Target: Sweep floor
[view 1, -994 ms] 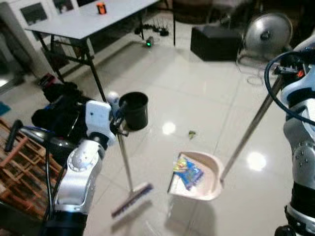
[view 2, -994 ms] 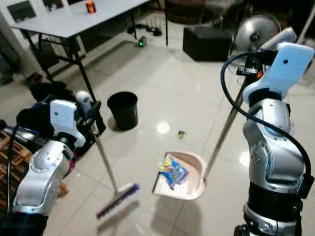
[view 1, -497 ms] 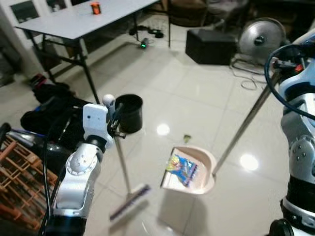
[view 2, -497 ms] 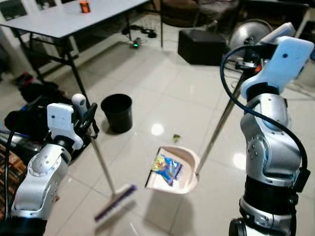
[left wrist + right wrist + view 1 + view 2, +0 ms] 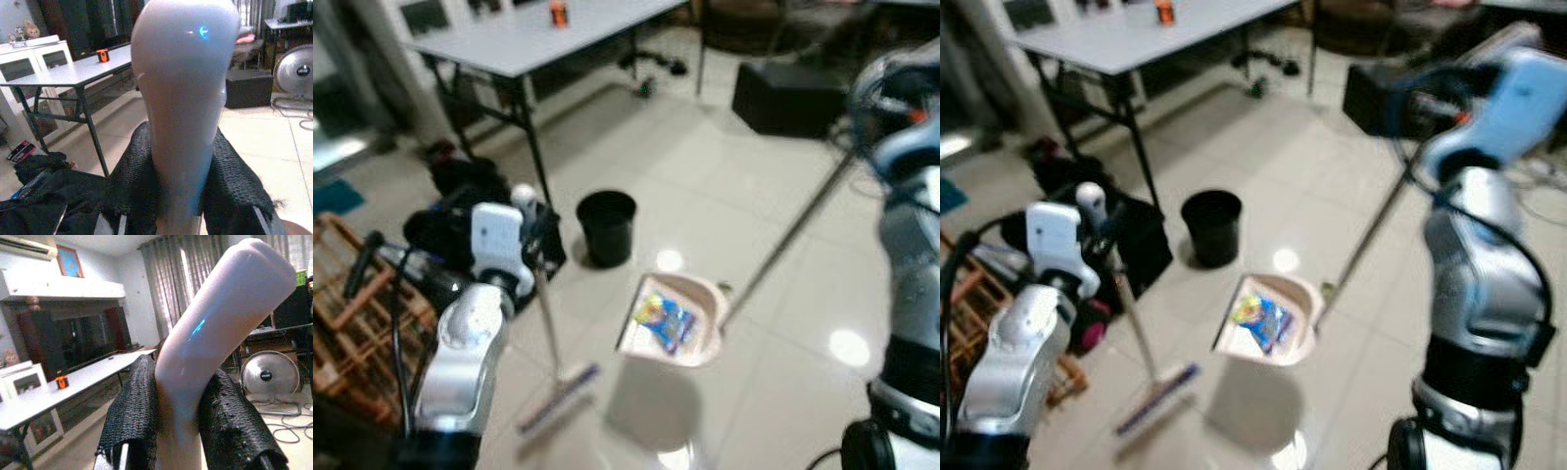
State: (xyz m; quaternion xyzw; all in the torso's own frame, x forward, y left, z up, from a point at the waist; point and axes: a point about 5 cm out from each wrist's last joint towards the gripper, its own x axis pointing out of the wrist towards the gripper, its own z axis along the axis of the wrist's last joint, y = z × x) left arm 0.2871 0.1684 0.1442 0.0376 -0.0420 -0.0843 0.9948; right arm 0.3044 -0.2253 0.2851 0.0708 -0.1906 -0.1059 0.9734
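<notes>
Left pincer (image 5: 178, 215) is clamped on the broom (image 5: 551, 343) handle top; right pincer (image 5: 178, 431) is clamped on the dustpan (image 5: 674, 320) handle. The dustpan, centre frame, holds a wrapper (image 5: 664, 321). Both tools appear light, rigid and long, best gripped high.

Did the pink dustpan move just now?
Yes. The pink plastic dustpan has come nearer the round black bucket, toward the robot's left.

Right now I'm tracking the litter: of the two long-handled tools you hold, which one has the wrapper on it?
The dustpan, held by the right gripper: a colourful wrapper lies in its pan. The broom in the left gripper carries nothing.
</notes>
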